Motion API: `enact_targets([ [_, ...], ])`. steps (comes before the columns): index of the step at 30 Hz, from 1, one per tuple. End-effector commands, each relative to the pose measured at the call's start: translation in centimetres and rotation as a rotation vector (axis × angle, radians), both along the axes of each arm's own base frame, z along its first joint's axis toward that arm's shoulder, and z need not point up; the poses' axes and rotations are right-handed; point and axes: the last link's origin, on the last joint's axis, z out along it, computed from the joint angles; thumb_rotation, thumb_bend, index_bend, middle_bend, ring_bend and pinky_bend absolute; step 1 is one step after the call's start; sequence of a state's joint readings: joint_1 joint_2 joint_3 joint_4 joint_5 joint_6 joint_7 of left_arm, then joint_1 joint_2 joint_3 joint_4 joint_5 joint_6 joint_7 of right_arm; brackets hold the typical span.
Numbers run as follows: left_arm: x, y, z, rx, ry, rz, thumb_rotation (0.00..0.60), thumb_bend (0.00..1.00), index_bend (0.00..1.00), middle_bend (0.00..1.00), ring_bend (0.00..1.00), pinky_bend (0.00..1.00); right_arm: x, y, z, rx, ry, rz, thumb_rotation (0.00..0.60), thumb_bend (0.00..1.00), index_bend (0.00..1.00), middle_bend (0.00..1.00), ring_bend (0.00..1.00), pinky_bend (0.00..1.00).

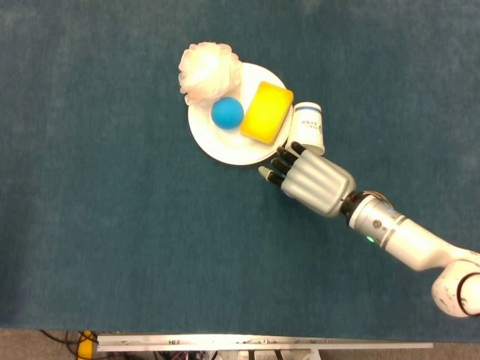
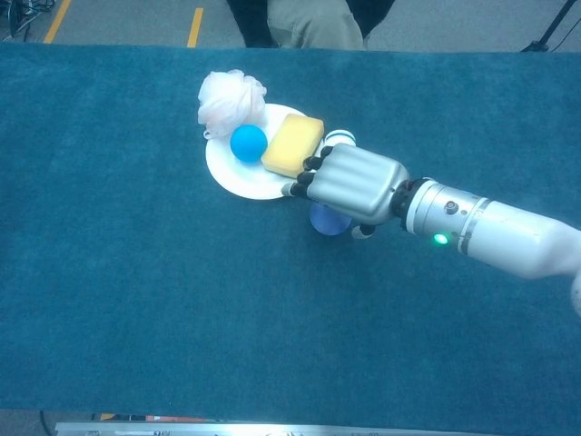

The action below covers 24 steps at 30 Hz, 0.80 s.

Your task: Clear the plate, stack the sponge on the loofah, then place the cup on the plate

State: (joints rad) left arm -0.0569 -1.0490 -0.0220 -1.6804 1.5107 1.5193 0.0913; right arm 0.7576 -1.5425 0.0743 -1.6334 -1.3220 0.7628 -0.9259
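Nothing of the task looked finished: the plate [image 1: 225, 146] was yet to be cleared, with the yellow sponge [image 1: 266, 112] and a blue ball [image 1: 226, 112] lying on it and the white loofah [image 1: 208, 72] resting half over its far rim. The sponge was not on the loofah, only beside it with the ball between them. The cup [image 1: 308, 129] lay on its side on the table [image 1: 97, 225], just beside the plate's right edge and close to the sponge. The right hand [image 1: 306, 177] hovered palm down over the spot just in front of the cup, its dark fingertips [image 2: 307, 178] reaching to the plate's near rim; whether it held anything underneath could not be told, since its back hid the palm. A purple ball [image 2: 327, 221] sat under it, mostly covered, showing only in the chest view. That ball and the cup crowded the approach to the sponge, so a clumsy reach would probably roll either of them. The left hand appeared in neither view.
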Motion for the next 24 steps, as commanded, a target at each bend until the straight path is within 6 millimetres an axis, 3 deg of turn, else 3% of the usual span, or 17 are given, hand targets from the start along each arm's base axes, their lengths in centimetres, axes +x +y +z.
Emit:
enact_targets([
  [1, 0.0, 0.0, 0.0, 0.0, 0.0, 0.001, 0.6, 0.41, 0.19, 0.25, 0.21, 0.11, -0.2, -0.1, -0.3, -0.003, 0.008, -0.001, 0.6, 0.01, 0.16, 0.28, 0.18, 0.28],
  [11, -0.2, 0.2, -0.2, -0.004, -0.004, 0.004, 0.6, 0.41, 0.19, 0.25, 0.21, 0.11, -0.3, -0.2, -1.5, -0.008, 0.014, -0.007, 0.6, 0.01, 0.18, 0.31, 0.18, 0.28],
  [24, -0.5, 0.2, -0.4, -0.006, -0.012, 0.01, 0.6, 0.41, 0.19, 0.25, 0.21, 0.11, -0.2, -0.3, -2.2, -0.016, -0.01, -0.015, 0.6, 0.01, 0.43, 0.46, 0.28, 0.3],
])
